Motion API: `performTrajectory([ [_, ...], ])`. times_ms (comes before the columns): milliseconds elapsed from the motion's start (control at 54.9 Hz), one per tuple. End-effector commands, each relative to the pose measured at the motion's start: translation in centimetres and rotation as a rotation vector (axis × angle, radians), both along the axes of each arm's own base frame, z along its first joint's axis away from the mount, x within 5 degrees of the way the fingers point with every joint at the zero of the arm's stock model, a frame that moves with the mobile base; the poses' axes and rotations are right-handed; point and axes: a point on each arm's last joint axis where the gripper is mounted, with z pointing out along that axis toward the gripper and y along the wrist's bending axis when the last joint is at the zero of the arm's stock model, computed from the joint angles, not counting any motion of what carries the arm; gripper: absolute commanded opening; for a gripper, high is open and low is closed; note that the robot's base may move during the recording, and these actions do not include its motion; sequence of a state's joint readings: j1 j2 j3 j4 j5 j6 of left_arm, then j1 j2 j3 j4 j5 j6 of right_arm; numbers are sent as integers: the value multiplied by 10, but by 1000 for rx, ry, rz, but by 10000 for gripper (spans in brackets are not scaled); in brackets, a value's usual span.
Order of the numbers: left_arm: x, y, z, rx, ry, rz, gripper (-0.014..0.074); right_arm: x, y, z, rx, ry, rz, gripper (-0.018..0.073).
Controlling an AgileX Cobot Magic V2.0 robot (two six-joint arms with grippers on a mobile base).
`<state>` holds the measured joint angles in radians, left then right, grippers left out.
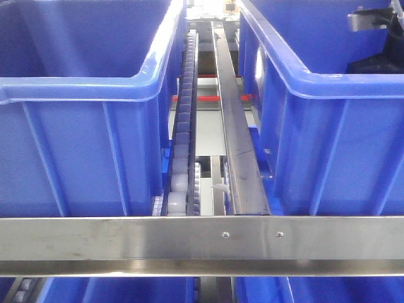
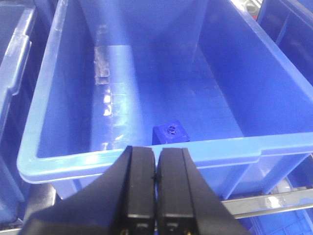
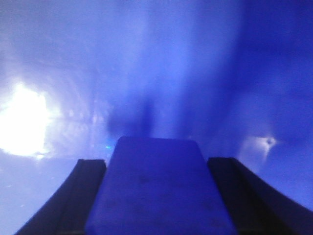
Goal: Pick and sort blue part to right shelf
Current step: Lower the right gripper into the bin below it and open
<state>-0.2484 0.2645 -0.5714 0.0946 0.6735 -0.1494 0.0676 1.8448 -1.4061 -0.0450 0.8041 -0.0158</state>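
A blue part (image 3: 159, 188) sits between the two dark fingers (image 3: 66, 203) of the right gripper (image 3: 159, 196), which is clamped on it from both sides. Around it the right wrist view shows only a blurred blue surface with a bright glare spot at the left, so it is not possible to tell which bin this is.

A second blue part (image 2: 170, 132) lies on the floor of a big blue bin (image 2: 146, 156), close to the near wall, with its round cap knob facing up. The left gripper (image 2: 156, 186) hangs just outside this wall, above the rim, with its two black fingers pressed together and nothing between them.

In the front view, the shelf (image 1: 202, 243) shows a steel front rail with two screws. Behind the rail stand two large ribbed blue bins, and between them run a grey roller track (image 1: 183, 145) and a steel bar (image 1: 237, 139).
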Motion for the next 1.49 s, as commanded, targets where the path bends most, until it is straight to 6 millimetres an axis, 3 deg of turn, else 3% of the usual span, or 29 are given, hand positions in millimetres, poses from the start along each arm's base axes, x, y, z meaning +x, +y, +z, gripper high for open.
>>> performTrajectory([
  [0,1,-1,15,-19,-90,-9,125,2,-1,33,4,-121,5,364],
  [127,1,-1,15,-19,-90,-9,125,0,-1,32,1,-94,4,629],
  [273,1,-1,15,-19,-90,-9,125,-4,-3,38,-15,-93,10,607],
  [419,-2,0,15,-18,-97,-7,125,-14,-3,61,-21,-155,30,606],
  [637,-29,13,15,21,-186,47,125,-50,-5,99,-13,-315,33,562],
  [801,-51,24,5,54,-231,91,125,-95,-8,109,-1,-394,34,297],
  [892,-56,25,0,42,-250,89,125,-125,-7,116,6,-453,42,119],
  [965,-56,24,-1,41,-248,89,125,-149,-6,118,16,-500,49,35],
  [1110,-55,24,1,38,-269,85,125,-202,-6,123,34,-623,72,42],
  [1311,-55,24,1,41,-274,86,125,-294,-14,119,66,-859,80,42],
  [1474,-55,24,1,41,-274,86,125,-346,-20,106,78,-1024,78,42],
])
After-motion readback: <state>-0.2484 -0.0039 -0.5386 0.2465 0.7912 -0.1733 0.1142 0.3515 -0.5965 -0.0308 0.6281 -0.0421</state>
